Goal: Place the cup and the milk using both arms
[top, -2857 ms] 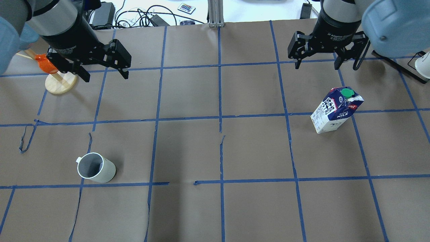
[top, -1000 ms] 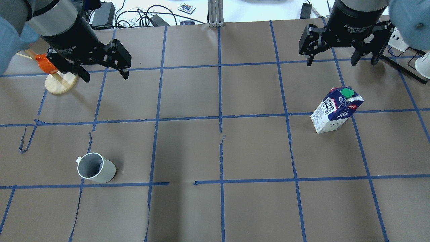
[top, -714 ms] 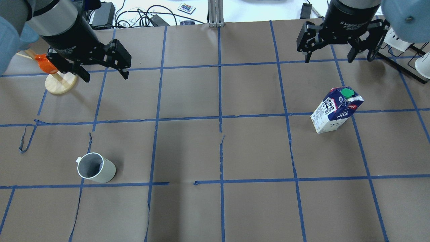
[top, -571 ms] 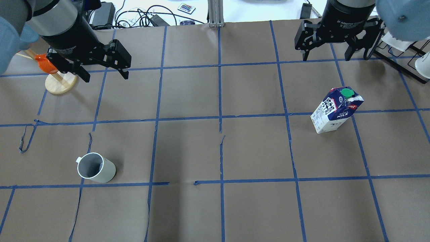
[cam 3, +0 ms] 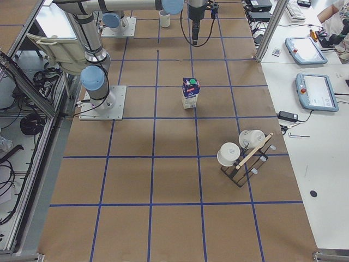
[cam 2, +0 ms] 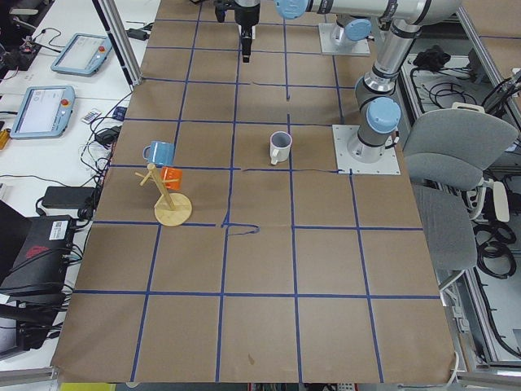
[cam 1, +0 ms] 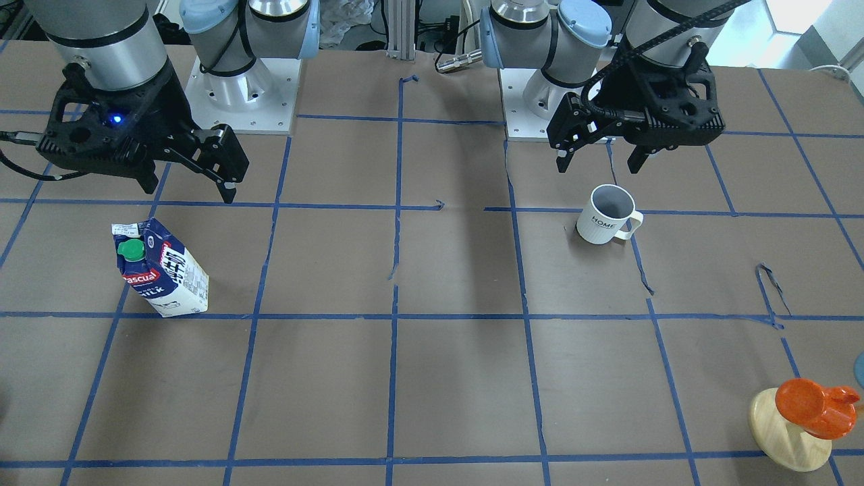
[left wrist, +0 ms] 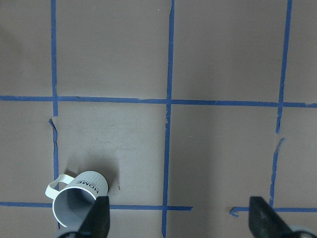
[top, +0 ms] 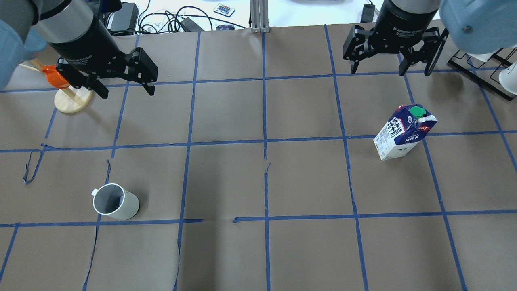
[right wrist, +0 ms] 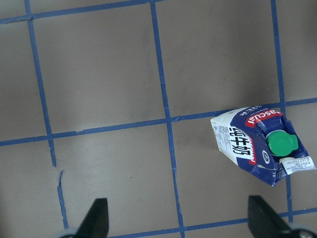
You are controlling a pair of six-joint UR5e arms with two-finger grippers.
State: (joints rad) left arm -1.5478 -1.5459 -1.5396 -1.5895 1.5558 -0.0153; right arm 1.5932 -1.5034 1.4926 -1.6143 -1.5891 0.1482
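The cup (top: 116,201), a white mug with "HOME" on its side (cam 1: 606,214), stands upright in the near left part of the table; it shows at the lower left of the left wrist view (left wrist: 79,205). My left gripper (top: 127,91) is open and empty, hanging high, farther out than the cup (cam 1: 605,213). The milk (top: 404,132), a blue and white carton with a green cap (cam 1: 162,268), stands on the right. My right gripper (top: 389,70) is open and empty, high and beyond the milk (right wrist: 257,144).
An orange cup-like thing on a wooden disc stand (top: 60,79) is at the far left, close behind my left gripper; a blue mug (cam 2: 159,151) hangs on it. A black rack with white cups (cam 3: 245,155) stands at the far right. Cables (top: 169,18) lie past the far edge.
My right gripper has risen slightly over the last second, staying open above the far side of the table. The left arm, the cup and the milk have not moved.
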